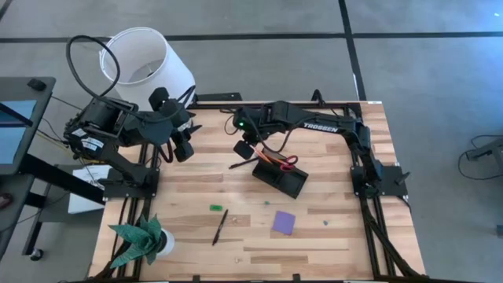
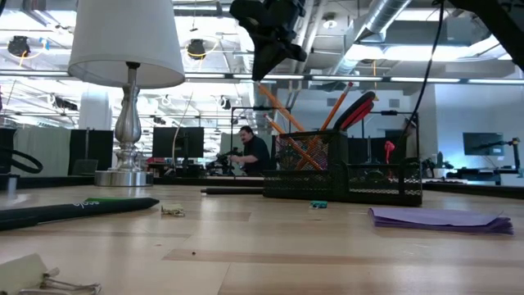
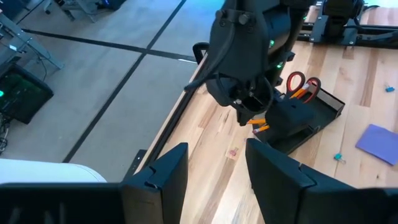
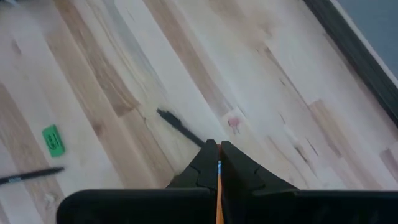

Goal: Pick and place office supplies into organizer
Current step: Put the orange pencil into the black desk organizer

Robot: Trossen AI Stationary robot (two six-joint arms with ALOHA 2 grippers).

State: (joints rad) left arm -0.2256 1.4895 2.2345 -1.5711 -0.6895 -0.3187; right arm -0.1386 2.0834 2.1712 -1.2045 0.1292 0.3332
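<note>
An orange pencil is pinched in the right gripper, held above the tall back section of the black organizer, where red-handled scissors are already stowed. The left gripper is parked open near the lamp.

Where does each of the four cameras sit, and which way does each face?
High: overhead, straight down on both arms, organizer mid-table.
Low: table height, level across to the organizer; right end effector hangs above.
Left wrist: past its own open left end effector toward the right arm.
Right wrist: down at the tabletop; right end effector shut on an orange pencil.
Shared: high and right wrist both show the green piece.
</note>
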